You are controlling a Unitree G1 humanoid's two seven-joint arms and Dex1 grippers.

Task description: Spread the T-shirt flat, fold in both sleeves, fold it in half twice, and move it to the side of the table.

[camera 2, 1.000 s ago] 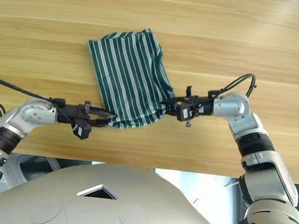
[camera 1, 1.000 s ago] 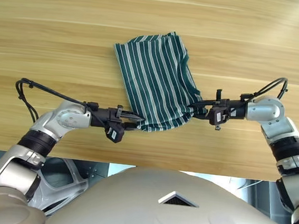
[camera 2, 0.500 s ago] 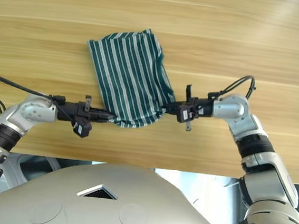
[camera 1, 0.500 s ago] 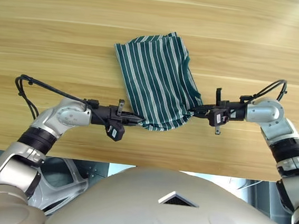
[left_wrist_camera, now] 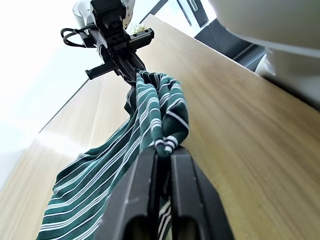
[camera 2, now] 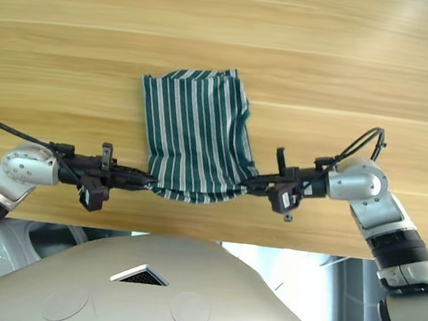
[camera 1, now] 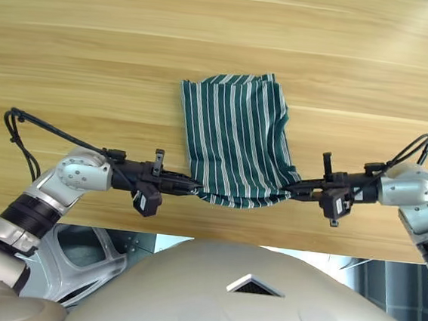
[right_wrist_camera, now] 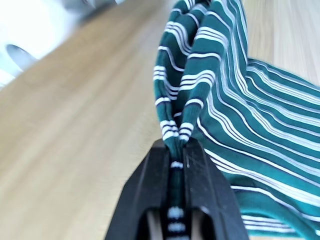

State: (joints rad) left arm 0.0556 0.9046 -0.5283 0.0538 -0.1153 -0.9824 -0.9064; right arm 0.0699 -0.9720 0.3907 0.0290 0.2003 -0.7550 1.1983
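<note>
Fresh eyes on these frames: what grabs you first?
A green striped T-shirt lies folded narrow on the wooden table. The left gripper and right gripper each pinch a near corner, stretching its near edge between them by the table's front edge.

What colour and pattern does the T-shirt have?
The T-shirt is dark green with thin white stripes, seen best in the left eye view.
</note>
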